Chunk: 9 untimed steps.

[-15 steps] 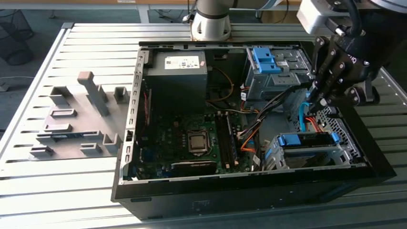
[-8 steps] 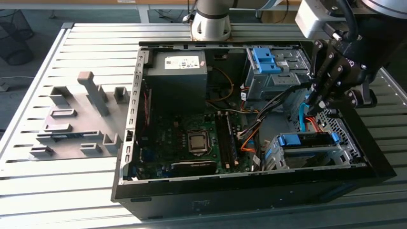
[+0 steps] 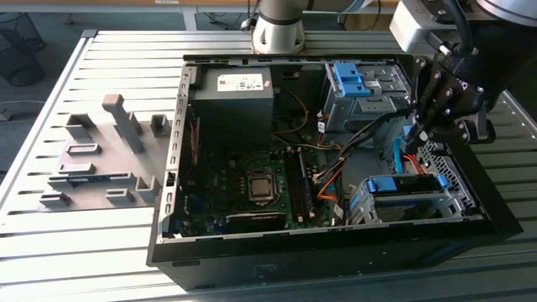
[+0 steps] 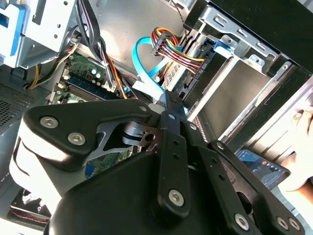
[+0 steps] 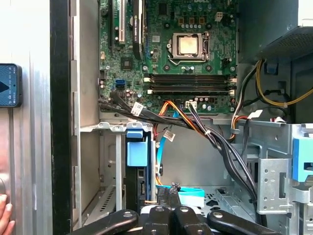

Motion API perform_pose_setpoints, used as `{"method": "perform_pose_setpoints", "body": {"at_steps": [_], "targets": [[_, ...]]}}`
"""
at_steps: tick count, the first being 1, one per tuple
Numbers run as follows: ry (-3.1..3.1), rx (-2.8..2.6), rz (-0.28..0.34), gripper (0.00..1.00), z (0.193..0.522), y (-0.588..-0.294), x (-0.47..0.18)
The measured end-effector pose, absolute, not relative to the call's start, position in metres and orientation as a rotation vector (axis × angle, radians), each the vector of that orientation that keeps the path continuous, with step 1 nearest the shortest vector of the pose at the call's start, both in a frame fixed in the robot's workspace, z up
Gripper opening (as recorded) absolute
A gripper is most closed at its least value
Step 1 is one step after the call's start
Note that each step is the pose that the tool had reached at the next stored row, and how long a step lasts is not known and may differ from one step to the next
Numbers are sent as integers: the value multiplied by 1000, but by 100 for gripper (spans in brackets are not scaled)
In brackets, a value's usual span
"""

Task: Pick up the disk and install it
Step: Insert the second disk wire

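Note:
In the exterior view, the disk [image 3: 409, 207] lies flat inside the lower drive cage [image 3: 361, 201] at the case's front right corner. A bright blue rail [image 3: 407, 184] runs across its end. My black gripper [image 3: 424, 135] hangs above and just behind that cage, over the case's right side. In both wrist views its fingers [image 4: 168, 105] [image 5: 168, 193] are pressed together with nothing showing between them. A light blue flat cable [image 4: 142, 63] runs right beside the fingertips; I cannot tell whether they touch it.
The open computer case [image 3: 168, 207] rests on a slatted metal table [image 3: 100, 251]. Inside are the motherboard [image 5: 188, 46], a grey power-supply box [image 3: 235, 94], an upper bay with blue latches [image 3: 351, 78] and cable bundles [image 5: 195, 122]. A grey fixture block [image 3: 100, 157] stands beside the case. A person's hand [image 4: 299, 147] is near the case's edge.

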<state>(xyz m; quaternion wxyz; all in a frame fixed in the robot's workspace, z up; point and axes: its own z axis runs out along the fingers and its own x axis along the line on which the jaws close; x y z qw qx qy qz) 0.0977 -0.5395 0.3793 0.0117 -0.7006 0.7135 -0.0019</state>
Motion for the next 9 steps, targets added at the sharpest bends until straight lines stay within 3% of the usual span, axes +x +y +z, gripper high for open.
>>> {"method": "perform_pose_setpoints", "body": {"at_steps": [6,7,9], "targets": [[2230,-2191,-19,11,379,-539,98],[2233,-2193,-24,18,379,-540,98],[2240,-2201,-43,18,379,-540,98]]}}
